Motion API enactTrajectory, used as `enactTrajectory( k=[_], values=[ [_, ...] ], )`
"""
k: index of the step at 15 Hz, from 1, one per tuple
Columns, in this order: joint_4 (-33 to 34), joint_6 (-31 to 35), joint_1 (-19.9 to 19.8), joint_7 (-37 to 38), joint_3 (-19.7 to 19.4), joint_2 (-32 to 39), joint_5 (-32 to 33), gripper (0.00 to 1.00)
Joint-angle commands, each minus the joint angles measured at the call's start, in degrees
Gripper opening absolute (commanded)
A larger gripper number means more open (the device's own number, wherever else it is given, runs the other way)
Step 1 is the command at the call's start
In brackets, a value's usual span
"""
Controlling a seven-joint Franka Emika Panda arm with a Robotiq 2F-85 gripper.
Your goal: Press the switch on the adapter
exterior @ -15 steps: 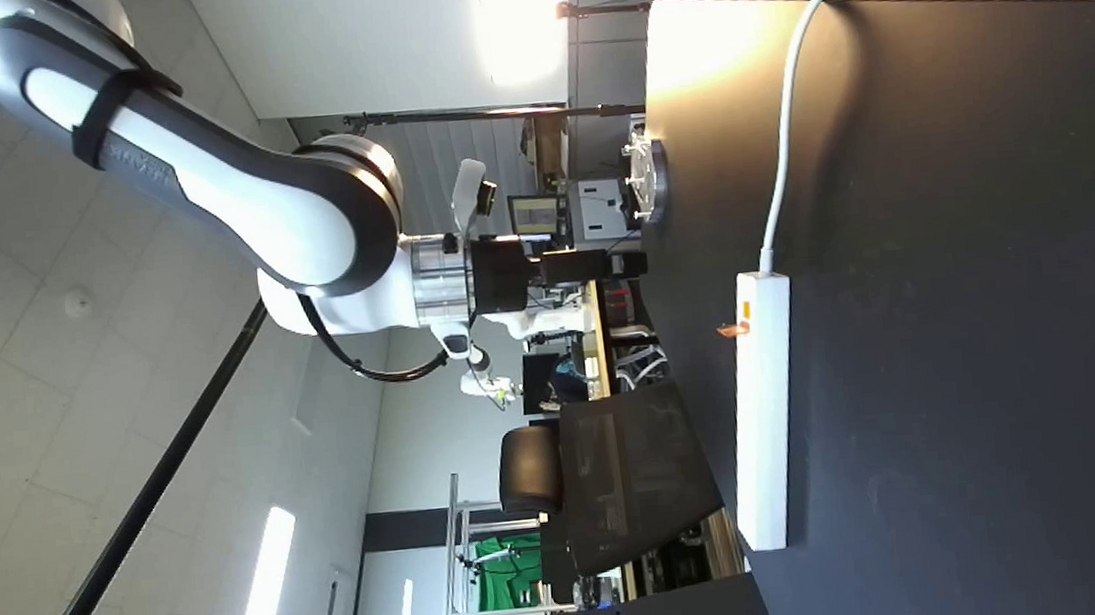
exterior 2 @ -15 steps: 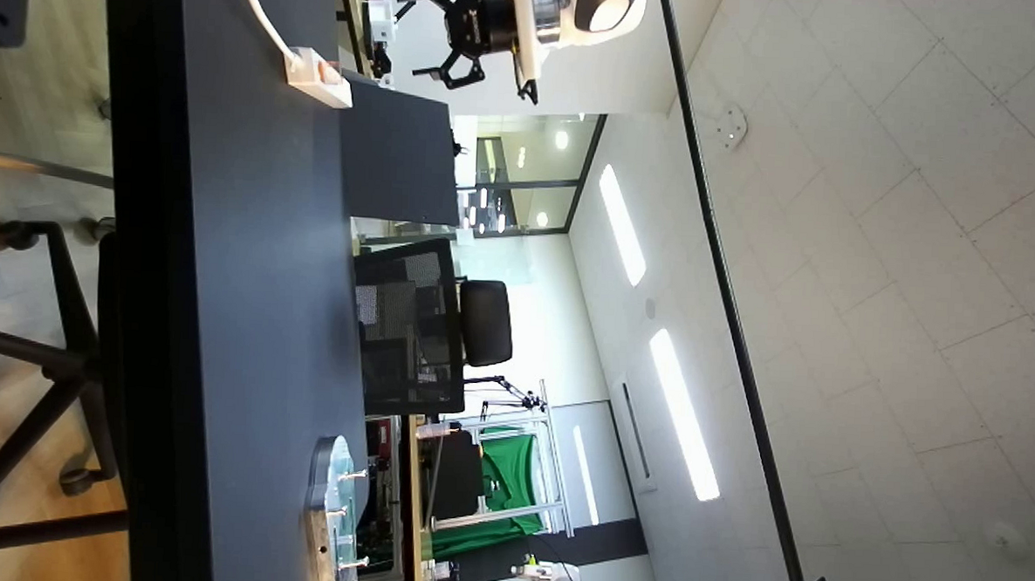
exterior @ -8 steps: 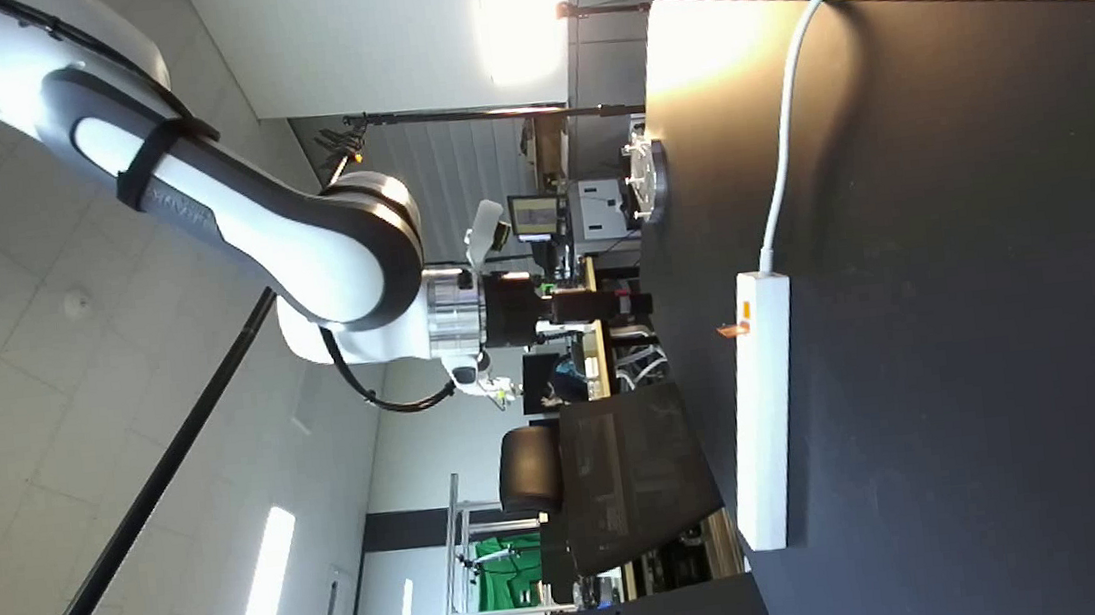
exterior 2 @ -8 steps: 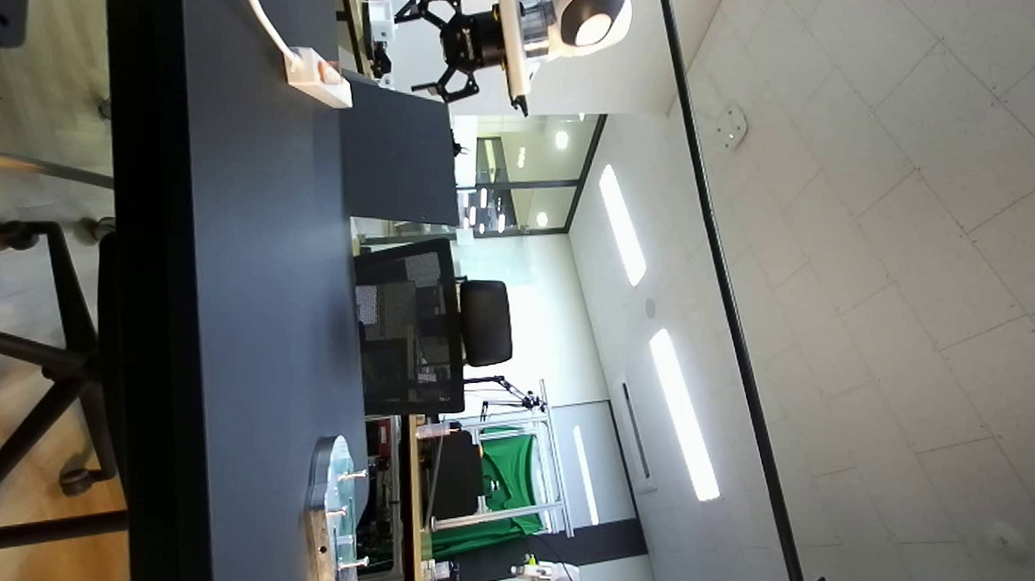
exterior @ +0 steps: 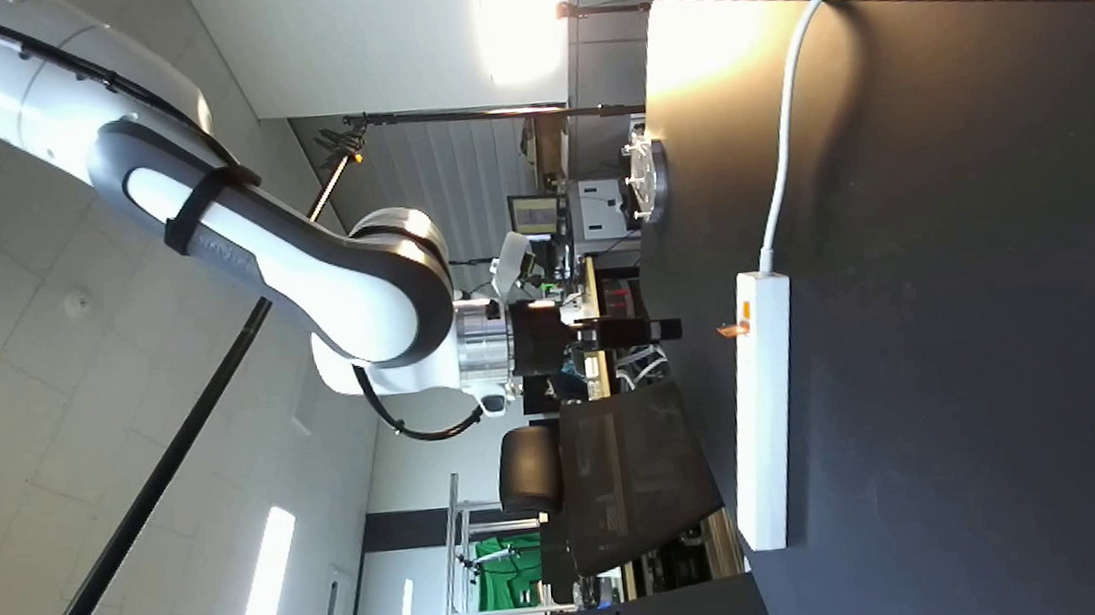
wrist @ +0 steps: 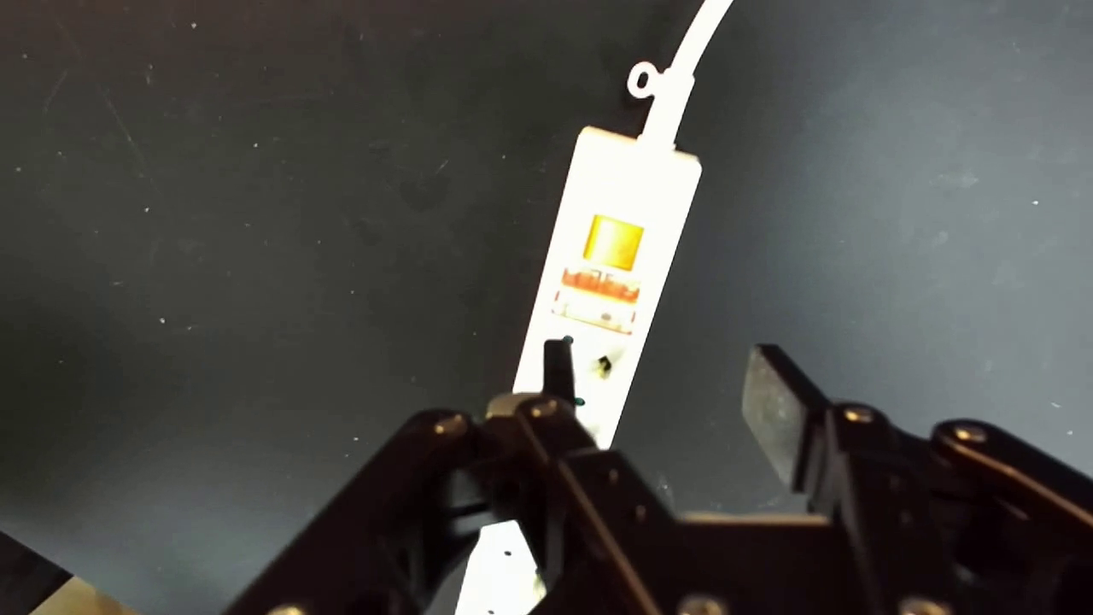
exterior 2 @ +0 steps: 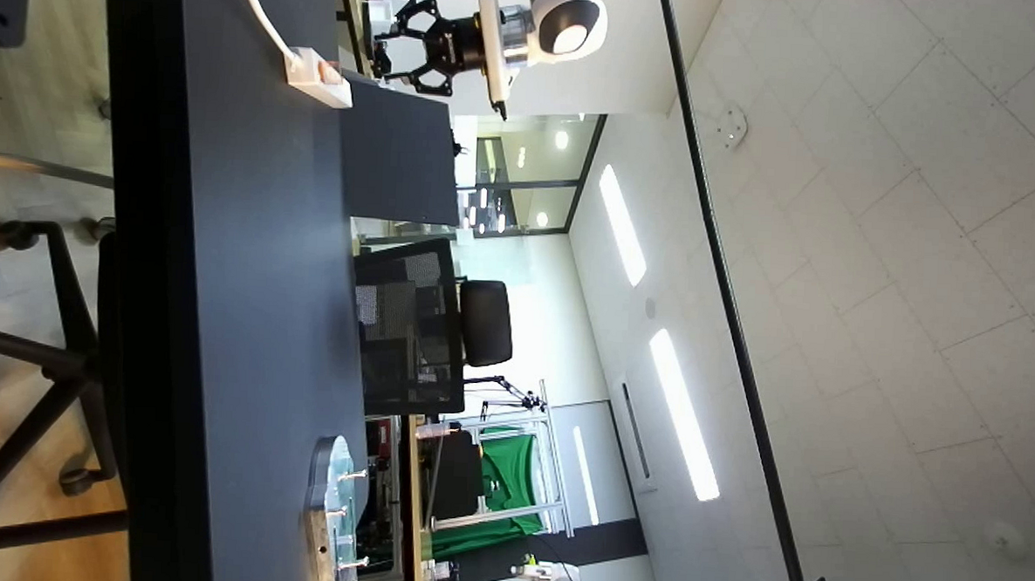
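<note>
The adapter is a long white power strip lying on the dark table. It also shows in an exterior view and in the wrist view. Its orange switch sits near the cable end, with an orange-red strip and a clear piece beside it. In an exterior view an orange flap stands out from it. My gripper is above the table, apart from the adapter. It is partly open and empty in the wrist view. Its left finger covers part of the strip there; the switch lies beyond the fingertips.
A grey-white cable runs from the strip's end across the table. A round clear fixture with pegs stands on the table, apart from the strip. A black mesh chair stands behind the table edge.
My gripper has come down closer to the table and shifted to nearly level with the switch end of the strip. Its fingers look closer together than before. The adapter has not moved.
</note>
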State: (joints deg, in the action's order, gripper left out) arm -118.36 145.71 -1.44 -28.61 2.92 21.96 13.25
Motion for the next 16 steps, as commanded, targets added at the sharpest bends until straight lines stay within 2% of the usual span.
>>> enactTrajectory(
  k=[1,4,5,10,16],
  values=[
    [2.1,-2.7,1.1,6.1,-1.6,0.9,1.3,0.25],
    [0.8,-1.8,1.6,10.8,-2.4,0.7,1.3,0.05],
    [0.5,-1.4,2.2,13.4,-3.0,0.9,1.7,0.01],
    [-0.6,-0.4,4.8,22.3,-5.0,2.1,3.4,0.00],
    [-1.1,1.4,7.6,29.2,-8.1,3.3,8.1,0.00]
  ],
)
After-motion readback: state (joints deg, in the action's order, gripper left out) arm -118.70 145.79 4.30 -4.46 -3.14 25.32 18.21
